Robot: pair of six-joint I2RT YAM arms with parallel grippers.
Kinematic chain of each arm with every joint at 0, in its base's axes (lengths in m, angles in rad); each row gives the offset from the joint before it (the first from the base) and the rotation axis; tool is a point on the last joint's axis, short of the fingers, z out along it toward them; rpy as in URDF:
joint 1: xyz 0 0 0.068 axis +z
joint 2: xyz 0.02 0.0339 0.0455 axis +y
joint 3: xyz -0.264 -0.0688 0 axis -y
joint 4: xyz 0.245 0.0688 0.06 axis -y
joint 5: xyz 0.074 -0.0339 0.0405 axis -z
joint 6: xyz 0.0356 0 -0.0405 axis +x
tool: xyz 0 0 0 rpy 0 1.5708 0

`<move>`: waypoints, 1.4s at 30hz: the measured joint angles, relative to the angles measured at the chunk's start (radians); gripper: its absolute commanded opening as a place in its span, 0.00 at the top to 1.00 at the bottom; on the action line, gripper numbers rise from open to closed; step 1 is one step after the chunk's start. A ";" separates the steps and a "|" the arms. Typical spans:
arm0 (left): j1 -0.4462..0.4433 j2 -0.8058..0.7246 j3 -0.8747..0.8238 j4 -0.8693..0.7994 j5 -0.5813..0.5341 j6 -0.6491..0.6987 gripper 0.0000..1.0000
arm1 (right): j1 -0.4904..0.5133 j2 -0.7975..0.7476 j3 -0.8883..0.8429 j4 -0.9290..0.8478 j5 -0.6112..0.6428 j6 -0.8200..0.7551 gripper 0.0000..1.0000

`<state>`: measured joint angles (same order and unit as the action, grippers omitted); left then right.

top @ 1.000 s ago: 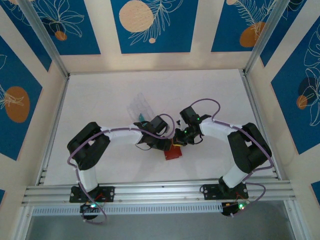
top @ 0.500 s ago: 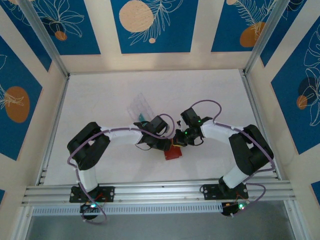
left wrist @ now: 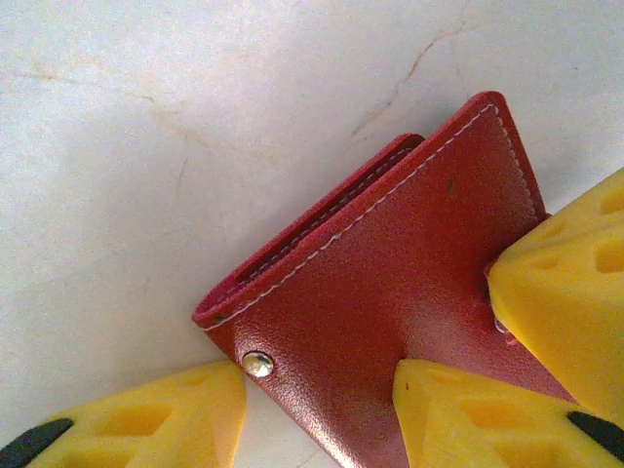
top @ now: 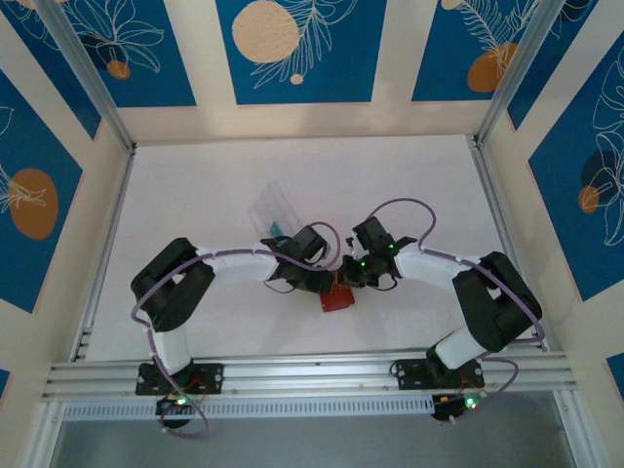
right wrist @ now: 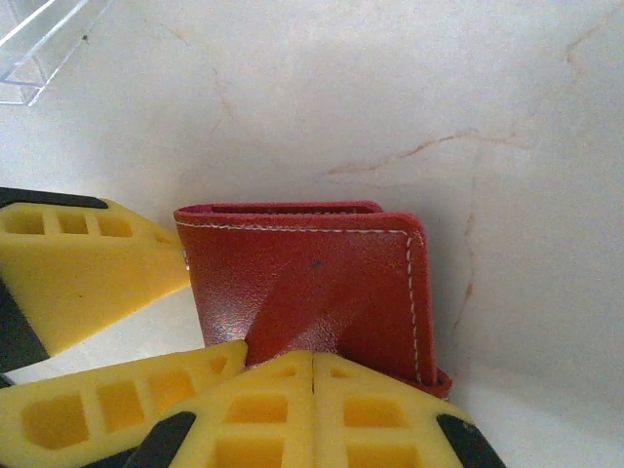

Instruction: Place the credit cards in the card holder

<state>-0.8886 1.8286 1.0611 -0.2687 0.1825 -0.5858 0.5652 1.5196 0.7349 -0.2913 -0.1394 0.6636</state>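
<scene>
The red card holder point(top: 336, 300) lies flat on the white table between both arms. In the left wrist view its face point(left wrist: 390, 263) shows a metal snap stud. My left gripper point(left wrist: 322, 378) straddles its near corner: one yellow finger point(left wrist: 146, 419) touches the edge by the stud, the other point(left wrist: 478, 414) rests against the leather. My right gripper point(right wrist: 312, 356) is shut, its tips pressed on the holder's point(right wrist: 322, 283) near edge with nothing visible between them. From above, the left gripper point(top: 328, 284) and right gripper point(top: 348, 277) meet over the holder. A teal-green credit card point(top: 278, 231) peeks out beside the left forearm.
A clear plastic case point(top: 274, 207) lies behind the left forearm, and its corner point(right wrist: 39, 39) shows at the top left of the right wrist view. Metal frame rails point(top: 292, 373) border the table, with bare white surface point(top: 419, 185) at the back.
The right arm's elbow and forearm have swung slightly right and lower, and its cable loop has shifted. Both grippers stay at the card holder.
</scene>
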 measured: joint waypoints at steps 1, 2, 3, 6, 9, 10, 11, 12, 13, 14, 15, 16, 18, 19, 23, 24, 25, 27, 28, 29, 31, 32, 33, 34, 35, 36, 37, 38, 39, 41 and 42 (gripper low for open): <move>0.000 0.000 0.000 0.000 0.000 -0.002 0.54 | 0.005 -0.001 -0.003 0.006 0.005 0.002 1.00; 0.000 0.000 0.000 0.000 0.000 -0.005 0.54 | 0.009 -0.005 -0.008 0.013 0.010 0.007 1.00; 0.000 0.000 0.000 0.000 0.000 -0.006 0.54 | 0.011 -0.008 -0.013 0.019 0.014 0.010 1.00; 0.000 0.000 0.000 0.000 0.000 -0.007 0.54 | 0.019 -0.019 -0.032 0.045 0.025 0.022 1.00; 0.000 0.001 0.000 0.000 0.000 -0.007 0.54 | 0.026 -0.032 -0.050 0.071 0.035 0.036 1.00; 0.000 0.001 0.000 0.000 0.000 -0.008 0.54 | 0.029 -0.037 -0.057 0.079 0.039 0.043 1.00; 0.000 0.002 0.000 0.000 0.000 -0.009 0.54 | 0.031 -0.042 -0.063 0.087 0.043 0.048 1.00; 0.000 0.002 0.000 0.000 0.000 -0.010 0.54 | 0.034 -0.046 -0.069 0.094 0.047 0.052 1.00; 0.000 0.002 0.000 0.000 0.000 -0.010 0.54 | 0.036 -0.051 -0.075 0.101 0.053 0.055 1.00; 0.000 0.002 0.000 0.000 0.000 -0.010 0.54 | 0.039 -0.058 -0.082 0.108 0.059 0.060 1.00; 0.000 0.002 0.000 0.000 0.000 -0.010 0.54 | 0.040 -0.063 -0.087 0.114 0.062 0.064 1.00; 0.000 0.002 0.000 0.000 0.000 -0.010 0.54 | 0.042 -0.069 -0.095 0.121 0.064 0.067 1.00; 0.000 0.003 0.000 0.000 0.000 -0.010 0.54 | 0.045 -0.080 -0.104 0.128 0.066 0.070 1.00; 0.000 0.004 0.002 0.000 0.000 -0.010 0.54 | 0.045 -0.083 -0.107 0.129 0.066 0.070 1.00; 0.000 0.007 0.005 -0.001 0.000 -0.010 0.54 | 0.045 -0.089 -0.109 0.126 0.061 0.070 1.00; 0.000 0.007 0.005 -0.001 0.000 -0.010 0.54 | 0.044 -0.089 -0.109 0.124 0.059 0.070 1.00; 0.000 0.007 0.005 -0.001 0.000 -0.010 0.54 | 0.043 -0.089 -0.109 0.124 0.054 0.070 1.00; 0.001 0.007 0.005 -0.001 0.000 -0.010 0.54 | 0.040 -0.089 -0.109 0.123 0.048 0.069 1.00; 0.001 0.007 0.005 -0.001 0.000 -0.010 0.54 | 0.037 -0.089 -0.109 0.123 0.042 0.069 1.00; 0.001 0.007 0.005 -0.001 0.000 -0.010 0.54 | 0.034 -0.089 -0.109 0.123 0.036 0.069 1.00; 0.001 0.007 0.005 -0.001 0.000 -0.010 0.54 | 0.028 -0.089 -0.113 0.126 0.022 0.069 1.00; 0.001 0.008 0.005 -0.001 0.000 -0.010 0.54 | 0.024 -0.090 -0.116 0.124 0.007 0.069 1.00; 0.001 0.008 0.005 -0.001 0.001 -0.010 0.54 | 0.020 -0.091 -0.122 0.126 -0.006 0.069 1.00; 0.001 0.008 0.005 -0.001 0.001 -0.010 0.54 | 0.015 -0.092 -0.125 0.127 -0.019 0.069 1.00; 0.001 0.008 0.005 -0.001 0.001 -0.010 0.54 | 0.010 -0.092 -0.128 0.128 -0.031 0.069 1.00; 0.001 0.009 0.005 -0.001 0.001 -0.010 0.54 | 0.005 -0.092 -0.130 0.129 -0.044 0.069 1.00; 0.001 0.010 0.005 -0.001 0.001 -0.010 0.54 | -0.001 -0.092 -0.134 0.132 -0.055 0.069 1.00; 0.001 0.010 0.005 0.000 0.001 -0.010 0.54 | -0.008 -0.092 -0.136 0.135 -0.068 0.069 1.00; 0.001 0.010 0.005 0.000 0.001 -0.010 0.54 | -0.013 -0.092 -0.137 0.136 -0.076 0.069 1.00; 0.001 0.010 0.005 0.000 0.001 -0.010 0.54 | -0.023 -0.092 -0.138 0.138 -0.097 0.066 1.00; 0.001 0.010 0.005 0.000 0.001 -0.010 0.54 | -0.027 -0.091 -0.140 0.139 -0.105 0.066 1.00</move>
<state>-0.8875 1.8385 1.0660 -0.2691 0.1837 -0.5961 0.5381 1.4284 0.5949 -0.1520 -0.2447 0.7292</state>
